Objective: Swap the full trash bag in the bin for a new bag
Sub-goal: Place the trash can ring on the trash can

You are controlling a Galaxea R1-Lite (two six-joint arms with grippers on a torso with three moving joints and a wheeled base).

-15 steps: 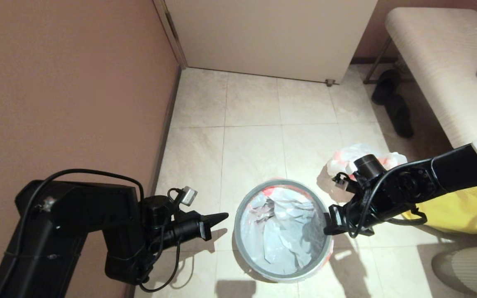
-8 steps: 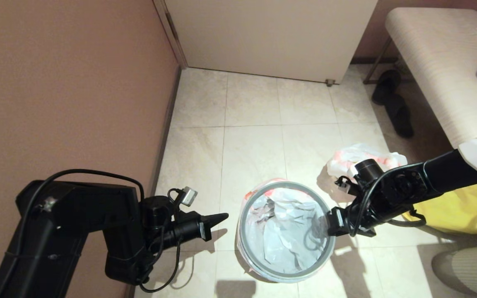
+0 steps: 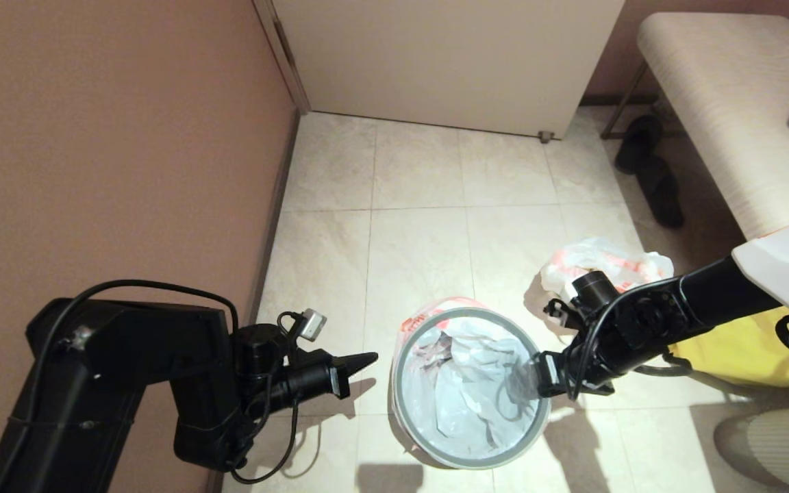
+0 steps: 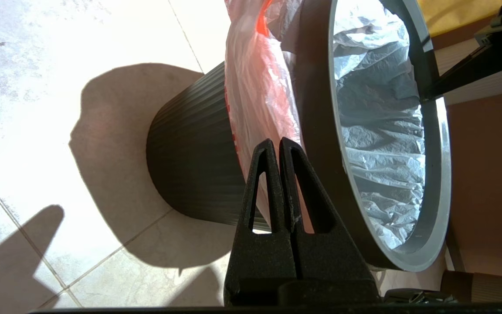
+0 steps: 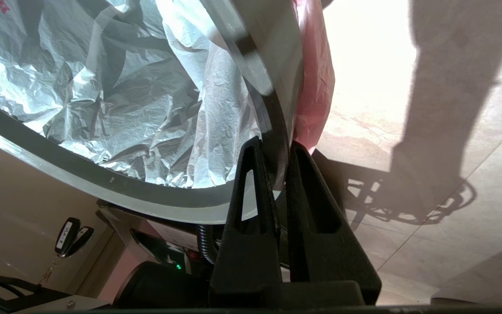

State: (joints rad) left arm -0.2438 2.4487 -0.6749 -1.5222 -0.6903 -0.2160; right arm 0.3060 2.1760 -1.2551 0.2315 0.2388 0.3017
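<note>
— Black plastic is met first on the left: the left gripper (image 3: pixel 360 359) is parked just beside the bin (image 4: pixel 190 165), fingers pressed together on nothing. Which step is judged to be in hand?

— The fitting of the new bag (image 3: pixel 466 397). It is seen lining the inside of the bin, with its orange-pink mouth folded out over the wall under the grey hoop (image 3: pixel 405 342). The hoop is pinched at its right edge by the right gripper (image 5: pixel 273 152), fingers clamped on it.

— What is called for next?

— Probably the hoop must be pressed down evenly so the bag is trapped; the bin appears tipped, so it could be pulled over.

— And the contents?

— Nothing but crumpled liner is seen inside. The full trash bag (image 3: pixel 607 263) is left on the floor right of the bin, near a yellow bag (image 3: pixel 744 346).
</note>
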